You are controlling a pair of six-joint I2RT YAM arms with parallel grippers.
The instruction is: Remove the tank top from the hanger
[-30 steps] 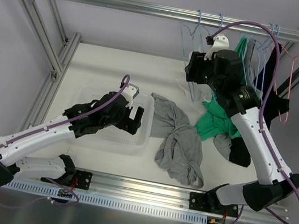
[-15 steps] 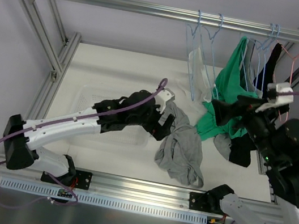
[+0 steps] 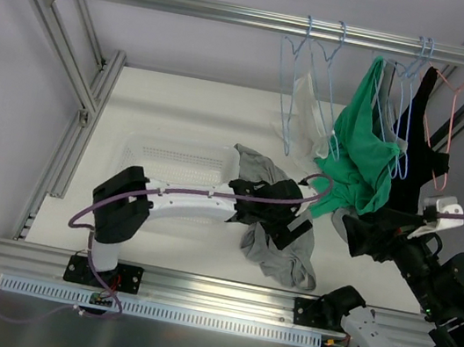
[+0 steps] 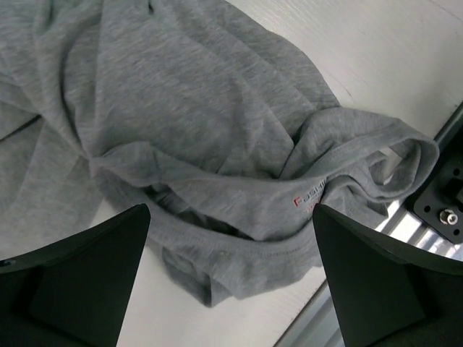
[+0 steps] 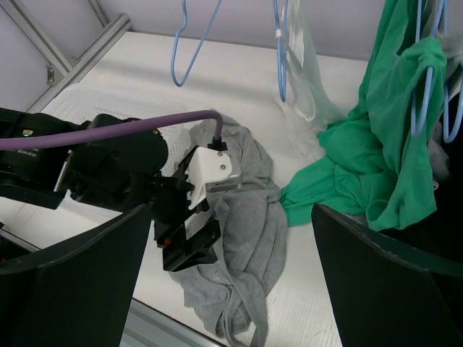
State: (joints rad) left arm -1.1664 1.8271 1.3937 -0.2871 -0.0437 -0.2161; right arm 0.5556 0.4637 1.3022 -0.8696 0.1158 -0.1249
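A green tank top (image 3: 361, 155) hangs crumpled on a blue hanger (image 3: 398, 121) at the right of the rail, and its lower part trails onto the table; it also shows in the right wrist view (image 5: 376, 144). A grey tank top (image 3: 281, 255) lies bunched on the table. My left gripper (image 3: 281, 228) hovers open just above it, grey cloth (image 4: 217, 144) filling its view between the spread fingers (image 4: 72, 282). My right gripper (image 3: 362, 235) is open and empty, drawn back to the near right, apart from the green top and looking down on the left gripper (image 5: 189, 242).
A clear plastic bin (image 3: 176, 164) sits left of the grey cloth. Empty blue hangers (image 3: 293, 86) and a pale garment (image 3: 308, 119) hang mid-rail. A black garment (image 3: 418, 156) and a pink hanger (image 3: 449, 130) hang far right. The metal frame edge (image 3: 195, 288) runs along the front.
The left arm swung right from the bin to above the grey cloth. The right arm pulled back from the rail to the near right, and its jaws opened.
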